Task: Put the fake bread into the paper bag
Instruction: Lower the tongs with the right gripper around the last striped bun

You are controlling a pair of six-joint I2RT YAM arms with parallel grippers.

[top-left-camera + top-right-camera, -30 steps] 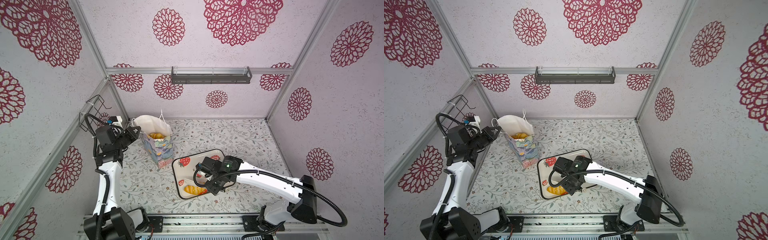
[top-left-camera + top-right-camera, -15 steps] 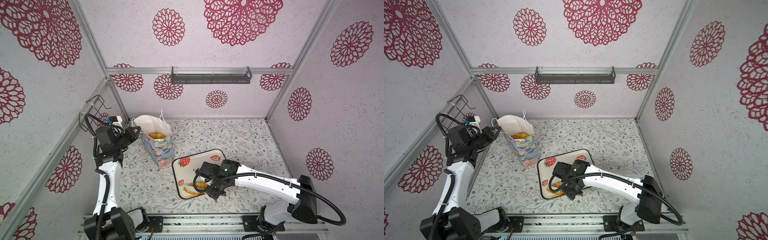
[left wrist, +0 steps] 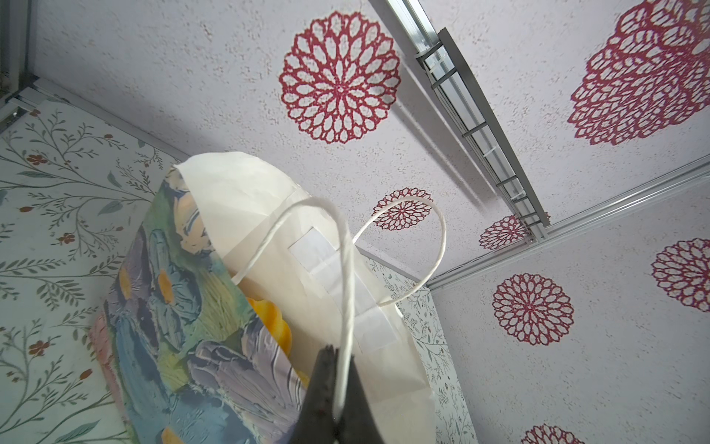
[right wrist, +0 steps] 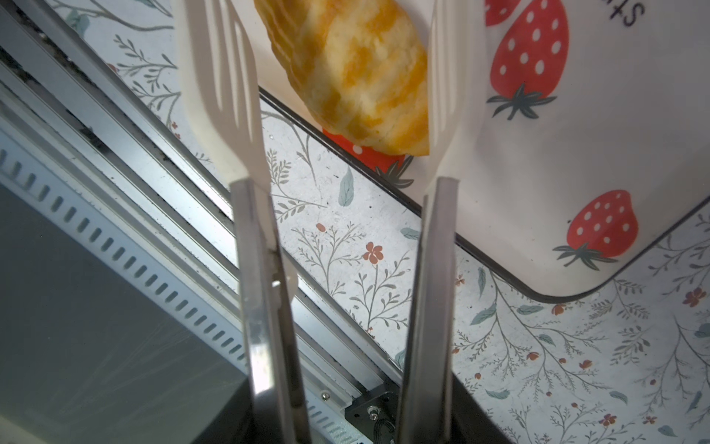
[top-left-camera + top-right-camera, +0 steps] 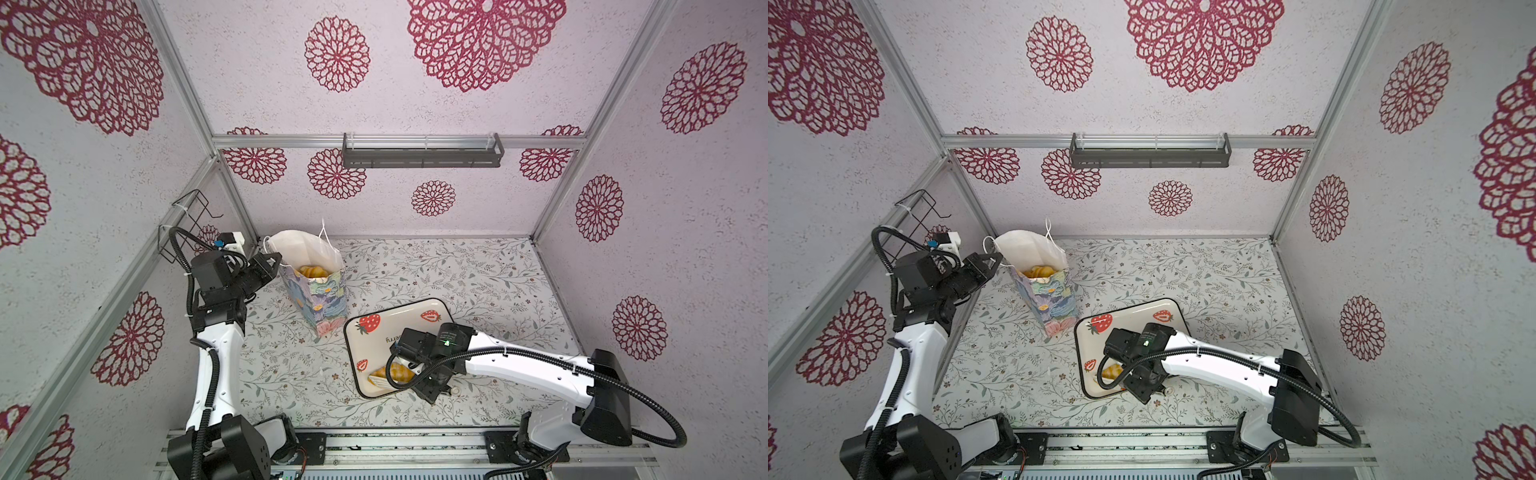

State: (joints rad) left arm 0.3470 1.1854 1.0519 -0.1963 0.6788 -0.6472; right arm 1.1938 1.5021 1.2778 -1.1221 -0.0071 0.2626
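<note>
Now left end effector [image 3: 333, 380] clamps paper bag [image 3: 180, 307] cord [image 3: 347, 288]; right end effector [image 5: 431, 382] grips tongs [image 4: 253, 238] straddling croissant [image 4: 357, 77]

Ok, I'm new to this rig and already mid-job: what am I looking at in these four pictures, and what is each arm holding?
Two robot arms work at a flowered table inside a walled booth, and each ends in a pincer. Both top views come from two cameras overhead and show the whole scene. The other two pictures come from cameras on the arms' wrists.

On the table stand a flowered bag, with bread already inside, and a strawberry tray.

The left pincer is shut on the bag's cord handle. The right pincer grips tongs. Their blades stand either side of a croissant on the tray, not yet closed on it.
</note>
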